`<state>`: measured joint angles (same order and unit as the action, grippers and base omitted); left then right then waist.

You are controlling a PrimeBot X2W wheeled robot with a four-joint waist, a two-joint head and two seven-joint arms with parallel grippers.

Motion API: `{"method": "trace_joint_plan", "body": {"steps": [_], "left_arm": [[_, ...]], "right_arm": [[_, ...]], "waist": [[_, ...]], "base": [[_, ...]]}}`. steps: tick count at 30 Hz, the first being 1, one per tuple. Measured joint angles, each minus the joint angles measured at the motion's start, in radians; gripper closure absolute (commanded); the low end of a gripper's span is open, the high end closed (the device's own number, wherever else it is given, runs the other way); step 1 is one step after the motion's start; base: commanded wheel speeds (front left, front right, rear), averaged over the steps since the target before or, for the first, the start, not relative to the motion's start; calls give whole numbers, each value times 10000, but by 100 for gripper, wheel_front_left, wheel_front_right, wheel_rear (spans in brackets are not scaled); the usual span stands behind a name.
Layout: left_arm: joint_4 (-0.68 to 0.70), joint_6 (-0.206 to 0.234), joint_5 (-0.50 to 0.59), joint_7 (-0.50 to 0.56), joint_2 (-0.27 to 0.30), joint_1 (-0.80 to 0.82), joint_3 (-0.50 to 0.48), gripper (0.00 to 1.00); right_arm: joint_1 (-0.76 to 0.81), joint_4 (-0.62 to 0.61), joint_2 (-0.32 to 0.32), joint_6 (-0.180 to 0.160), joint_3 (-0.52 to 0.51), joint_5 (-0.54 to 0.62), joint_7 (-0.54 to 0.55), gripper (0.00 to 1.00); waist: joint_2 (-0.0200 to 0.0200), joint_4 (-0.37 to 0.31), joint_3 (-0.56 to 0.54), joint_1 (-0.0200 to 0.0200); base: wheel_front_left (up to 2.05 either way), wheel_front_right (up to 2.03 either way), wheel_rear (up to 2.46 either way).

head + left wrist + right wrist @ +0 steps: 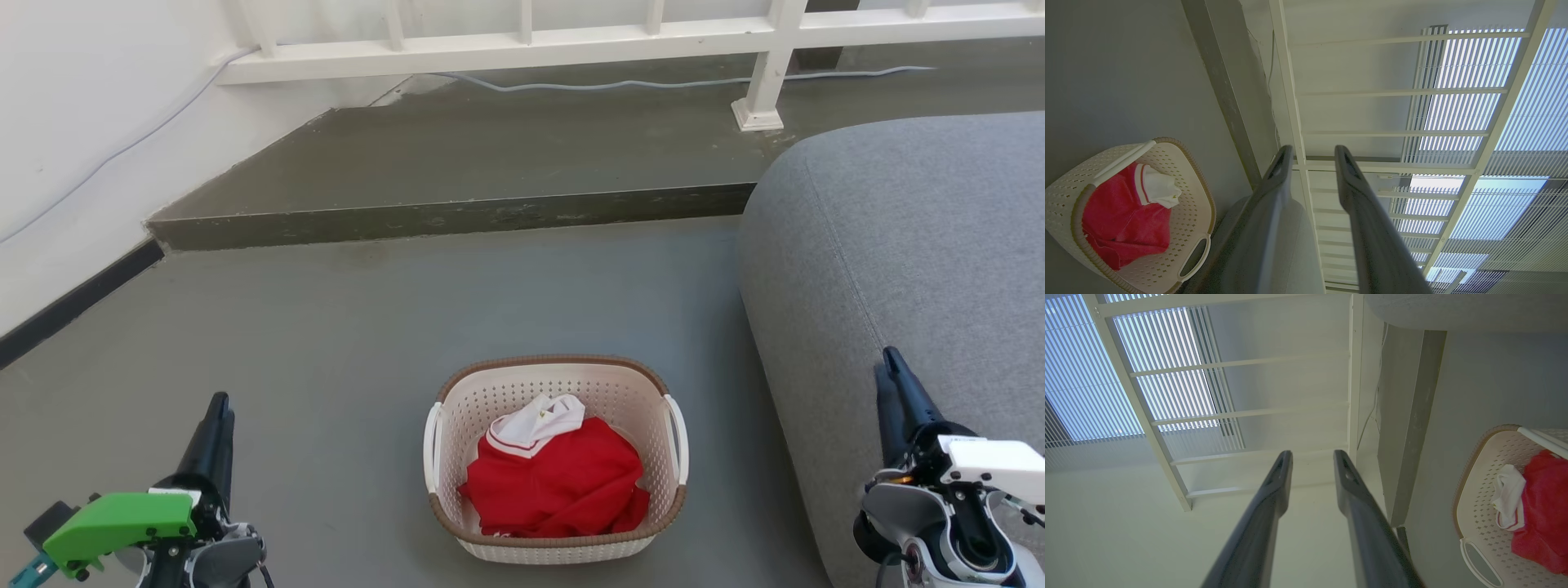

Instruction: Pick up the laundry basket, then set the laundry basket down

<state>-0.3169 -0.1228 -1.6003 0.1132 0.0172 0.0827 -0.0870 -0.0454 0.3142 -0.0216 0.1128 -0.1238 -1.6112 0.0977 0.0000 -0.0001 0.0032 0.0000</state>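
The laundry basket [498, 400] stands on the grey floor at the bottom centre of the head view, cream-white and perforated, with a brown rim and a white handle on each side. A red garment with a white collar [555, 482] lies inside it. My left gripper [219, 406] hovers to the basket's left and my right gripper [890, 361] to its right, both well apart from it. In the left wrist view the left gripper [1313, 152] is open and empty, with the basket [1186, 216] off to one side. The right gripper [1312, 455] is likewise open and empty beside the basket [1478, 506].
A grey sofa [898, 245] rises close on the basket's right, under my right gripper. A raised step [457, 216] crosses the floor beyond, with a white railing [522, 45] and a cable behind it. A white wall [73, 147] runs along the left.
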Motion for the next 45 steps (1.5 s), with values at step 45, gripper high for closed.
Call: {"method": "trace_joint_plan", "body": {"steps": [45], "left_arm": [[685, 0, 4148, -1546, 359, 79, 1118, 0]], "right_arm": [[-53, -1001, -940, 8, 1732, 3611, -1473, 0]], "waist": [[0, -101, 173, 0]], "base": [[0, 0, 0]]}}
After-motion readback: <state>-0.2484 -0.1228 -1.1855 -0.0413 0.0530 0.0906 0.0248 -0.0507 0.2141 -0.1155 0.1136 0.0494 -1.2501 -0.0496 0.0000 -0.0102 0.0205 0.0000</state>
